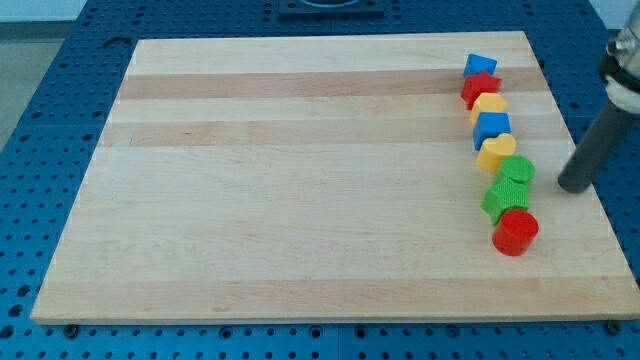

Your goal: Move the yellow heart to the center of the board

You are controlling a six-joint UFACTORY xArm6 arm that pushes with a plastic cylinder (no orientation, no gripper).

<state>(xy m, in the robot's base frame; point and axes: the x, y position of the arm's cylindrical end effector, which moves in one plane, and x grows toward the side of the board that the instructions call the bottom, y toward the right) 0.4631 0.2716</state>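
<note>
The yellow heart lies on the wooden board near its right side, in a crooked column of blocks. It touches a blue cube above it and a green block below and to its right. My dark rod comes down from the view's right edge. My tip rests on the board to the right of the green block, apart from it, and a little below and right of the yellow heart. It touches no block.
The column runs, from the top, through a blue block, a red star and a second yellow block. Below the heart are a green star and a red cylinder. The board's right edge is close to my tip.
</note>
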